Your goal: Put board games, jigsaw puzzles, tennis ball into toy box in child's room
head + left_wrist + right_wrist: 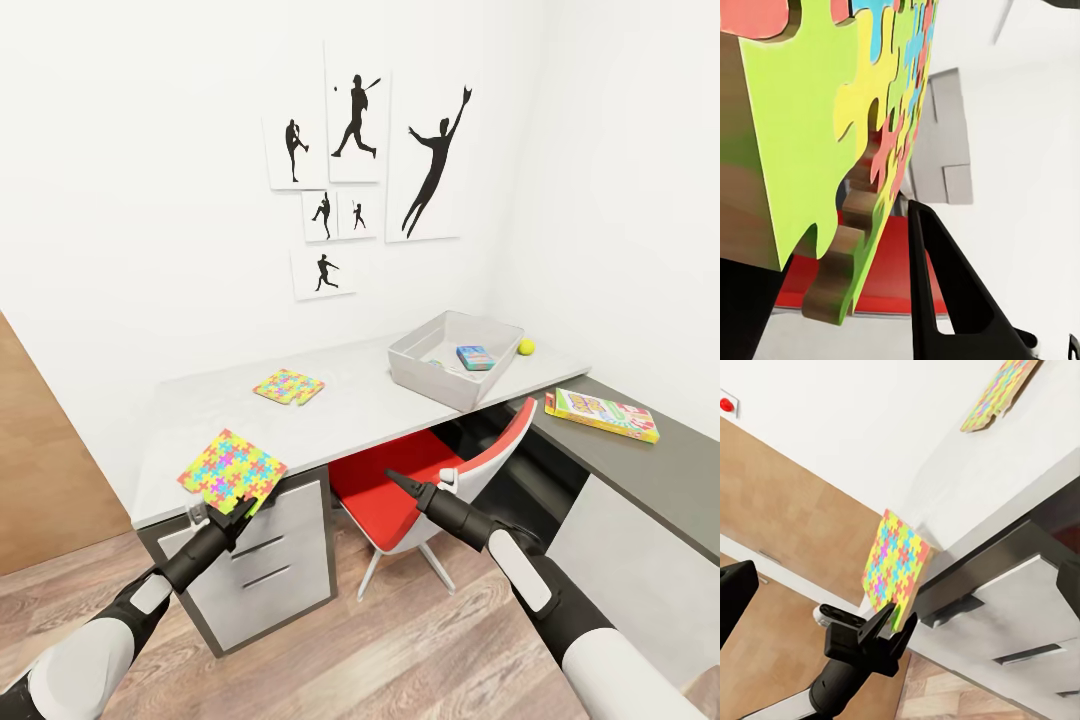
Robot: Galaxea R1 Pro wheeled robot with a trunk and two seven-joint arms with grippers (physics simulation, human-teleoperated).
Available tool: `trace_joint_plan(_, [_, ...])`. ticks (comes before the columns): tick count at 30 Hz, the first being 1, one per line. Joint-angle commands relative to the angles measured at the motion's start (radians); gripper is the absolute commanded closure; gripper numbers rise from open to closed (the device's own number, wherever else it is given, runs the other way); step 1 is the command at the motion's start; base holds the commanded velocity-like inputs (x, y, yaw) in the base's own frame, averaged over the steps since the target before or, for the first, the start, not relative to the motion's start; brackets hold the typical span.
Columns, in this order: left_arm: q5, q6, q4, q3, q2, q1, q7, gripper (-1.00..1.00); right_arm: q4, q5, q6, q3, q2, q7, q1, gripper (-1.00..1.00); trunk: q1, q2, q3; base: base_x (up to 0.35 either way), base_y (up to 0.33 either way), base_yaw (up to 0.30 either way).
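Left gripper (238,513) clamped on a bright multicoloured square jigsaw puzzle (232,469), lower left of frame.
I see it tilted, far edge raised, over the white worktop's (350,405) near-left corner; my left arm reaches forward and up, right gripper (392,478) is wide open, empty.

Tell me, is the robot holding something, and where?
Yes. The left end effector pinches a jigsaw puzzle by its lower edge. The right end effector holds nothing.
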Motion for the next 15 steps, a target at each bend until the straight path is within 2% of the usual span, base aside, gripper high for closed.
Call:
trace_joint_plan(1, [0.010,0.010,0.000,-0.005,0.000,0.000,-0.002,1.00,0.000,-0.011,0.008,0.002,-0.001,-0.001,-0.001,-1.00,0.000,-0.001,-0.001,0.000,0.000,0.000])
trace_joint_plan(7, [0.009,0.013,-0.002,-0.007,0.001,0.000,-0.057,1.00,0.000,-0.011,0.008,0.002,-0.001,-0.001,-0.001,-1.00,0.000,-0.001,-0.001,0.000,0.000,0.000])
trace_joint_plan(15, [0.007,0.018,-0.007,-0.016,0.004,-0.001,-0.071,1.00,0.000,-0.011,0.008,0.002,-0.002,-0.001,-0.001,-1.00,0.000,-0.001,-0.001,0.000,0.000,0.000])
